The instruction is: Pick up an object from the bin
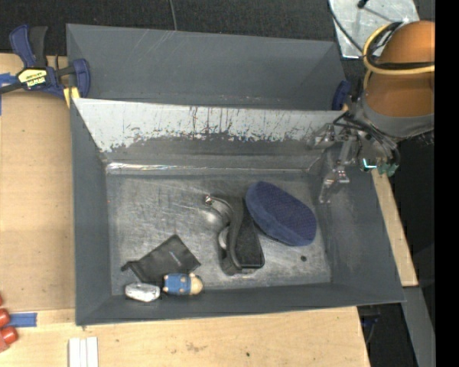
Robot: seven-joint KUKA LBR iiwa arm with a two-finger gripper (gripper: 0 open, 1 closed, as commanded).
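Observation:
My gripper (333,180) hangs at the bin's right side, above the back right corner of the floor, with nothing between its fingers, which stand close together. Nearest to it, down and to the left, lies a dark blue oval pad (280,213). Left of the pad a black flat strap-like thing (243,245) lies along the floor, with a curved silver metal piece (216,212) beside it.
In the front left corner lie a black folded piece (162,259), a small blue and tan figure (180,284) and a white-grey lump (141,292). The bin's sloping walls rise on all sides. The arm's orange cover sits above the right rim.

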